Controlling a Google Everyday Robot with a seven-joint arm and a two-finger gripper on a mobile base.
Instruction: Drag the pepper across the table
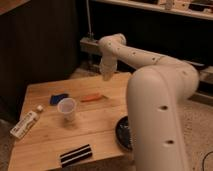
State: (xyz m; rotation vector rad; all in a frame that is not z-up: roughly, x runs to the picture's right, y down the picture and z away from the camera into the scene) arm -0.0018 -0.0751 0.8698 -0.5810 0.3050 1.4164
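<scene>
the gripper point(106, 75) hangs off the white arm point(131, 54) over the far edge of the table point(47, 145), fingers drawn together; the pepper point(92, 98) lies flat on the wood nearer me, apart from the gripper, between a blue cloth piece point(59, 99) and the robot's body; a clear cup point(66, 109) stands just in front of it; a striped strip point(76, 155) lies by the near edge
</scene>
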